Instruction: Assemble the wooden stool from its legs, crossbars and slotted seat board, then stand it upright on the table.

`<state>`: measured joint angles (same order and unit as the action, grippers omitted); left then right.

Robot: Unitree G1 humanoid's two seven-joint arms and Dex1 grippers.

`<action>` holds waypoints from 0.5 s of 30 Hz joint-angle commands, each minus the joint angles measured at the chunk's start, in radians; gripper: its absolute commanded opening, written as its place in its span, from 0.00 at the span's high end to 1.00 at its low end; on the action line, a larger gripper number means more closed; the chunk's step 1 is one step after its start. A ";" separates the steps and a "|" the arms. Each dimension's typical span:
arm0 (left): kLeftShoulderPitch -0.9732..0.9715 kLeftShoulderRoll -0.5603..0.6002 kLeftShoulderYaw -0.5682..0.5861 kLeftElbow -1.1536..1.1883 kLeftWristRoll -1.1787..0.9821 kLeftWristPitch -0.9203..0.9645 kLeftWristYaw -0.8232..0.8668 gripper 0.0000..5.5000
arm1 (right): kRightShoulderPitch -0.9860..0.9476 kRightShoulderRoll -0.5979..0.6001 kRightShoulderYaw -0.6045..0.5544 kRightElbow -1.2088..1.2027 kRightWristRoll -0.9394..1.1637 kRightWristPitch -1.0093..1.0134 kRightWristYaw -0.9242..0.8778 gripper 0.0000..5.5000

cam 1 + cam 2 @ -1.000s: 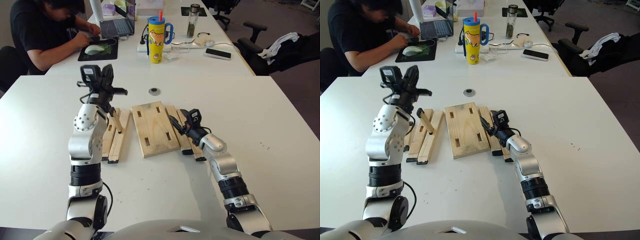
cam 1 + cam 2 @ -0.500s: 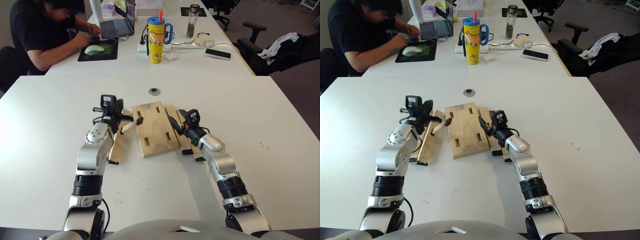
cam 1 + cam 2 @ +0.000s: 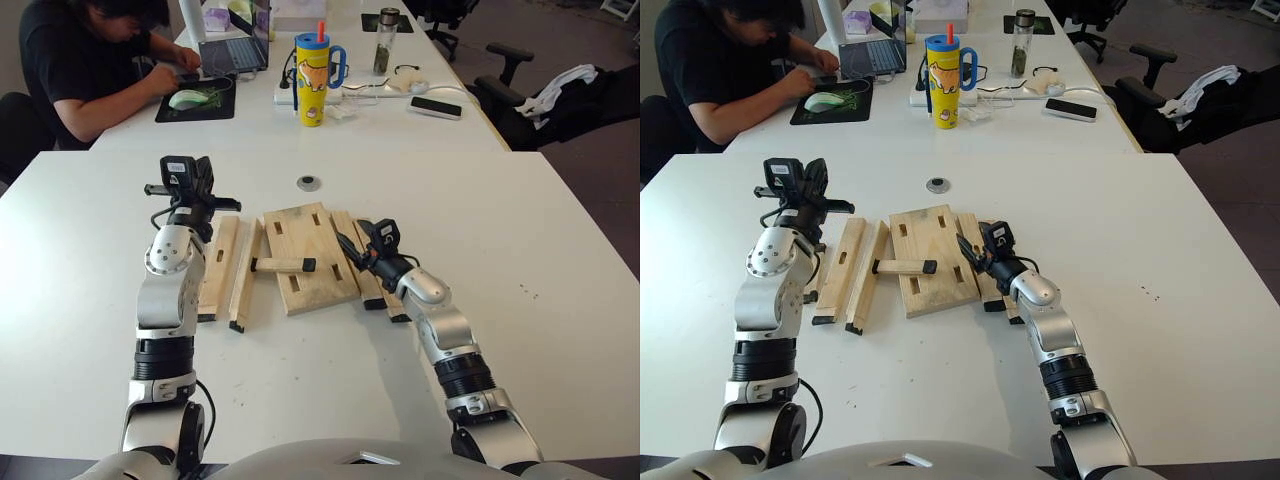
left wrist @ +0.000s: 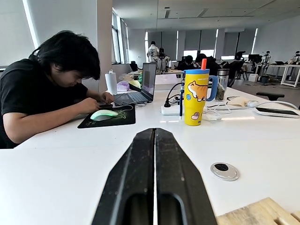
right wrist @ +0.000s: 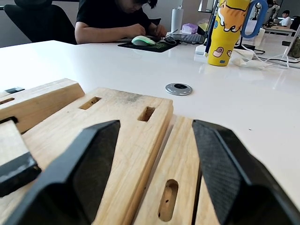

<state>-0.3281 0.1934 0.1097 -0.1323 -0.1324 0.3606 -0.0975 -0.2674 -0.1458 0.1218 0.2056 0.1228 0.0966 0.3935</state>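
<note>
L claw (image 4: 154, 136) closed, aloft | crossbar (image 3: 283, 265) at its 4 o'clock, across board (image 3: 312, 250) edge | R claw (image 5: 154, 131) open over legs (image 3: 375, 290), maybe touching; board at its 9 o'clock

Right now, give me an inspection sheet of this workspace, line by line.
Surface: white table, a round grommet set in it.
Job's things: slotted seat board lying flat; left pair of legs and right pair of legs flat on either side of it; one crossbar lying from the left pair onto the board. Crossbar joined to a left leg.
Clutter: nothing seen on this table; yellow cup, bottle and phone on the far table.
Grippers: left gripper shut, empty, near the left pair's far ends; right gripper open, low over the right pair.
Cables: cords at the far table's power strip.
Surroundings: office chairs on the right.
</note>
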 commanded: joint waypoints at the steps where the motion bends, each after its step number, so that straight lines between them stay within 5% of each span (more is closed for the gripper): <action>1: 0.093 0.034 -0.010 -0.063 -0.039 0.111 -0.065 0.96 | 0.008 -0.023 -0.027 -0.013 -0.013 -0.001 -0.011 0.48; 10: 0.286 0.130 0.015 -0.430 -0.183 0.606 -0.136 0.73 | 0.050 -0.028 -0.047 -0.048 -0.015 0.001 -0.041 0.48; 15: 0.246 0.173 0.047 -0.426 -0.255 0.806 -0.161 0.59 | 0.086 -0.021 -0.070 -0.089 -0.009 0.003 -0.082 0.48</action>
<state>-0.0478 0.3254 0.1371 -0.5634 -0.3655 1.0919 -0.2460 -0.2027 -0.1676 0.0757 0.1467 0.1224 0.0967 0.3371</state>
